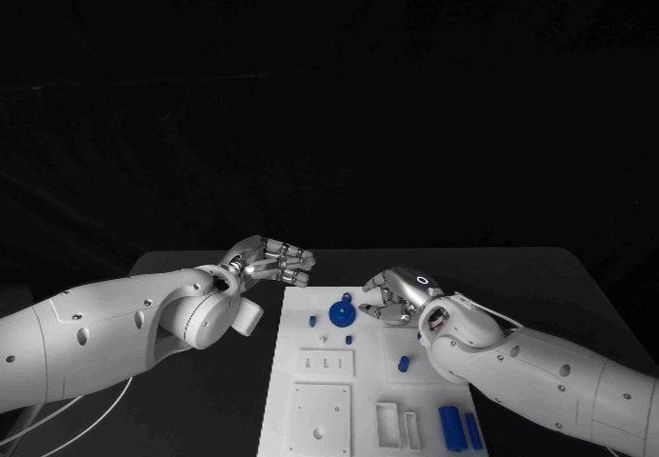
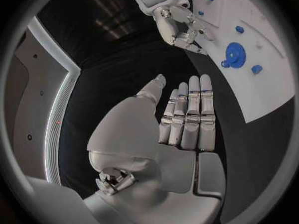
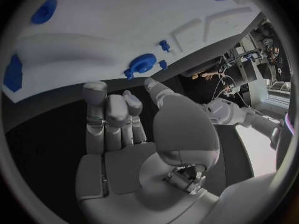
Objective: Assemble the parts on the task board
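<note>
Hovering over the dark surface [image 1: 206, 400] just beside the task board [image 1: 313, 386], my left hand [image 1: 270, 259] is empty, its fingers loose and apart. The blue gear [image 1: 342, 311] sits at the far end of the board, small blue parts [image 1: 404, 363] lie nearer to me. My right hand [image 1: 395, 293] holds nothing, fingers half curled but apart, just beside the gear. I judge the step is moving away from the gear to the blue part at the board's far right corner; next I must close carefully on that part.

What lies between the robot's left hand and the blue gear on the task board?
Nothing: in the head view only bare black table and bare white task board separate the left hand from the blue gear.
</note>
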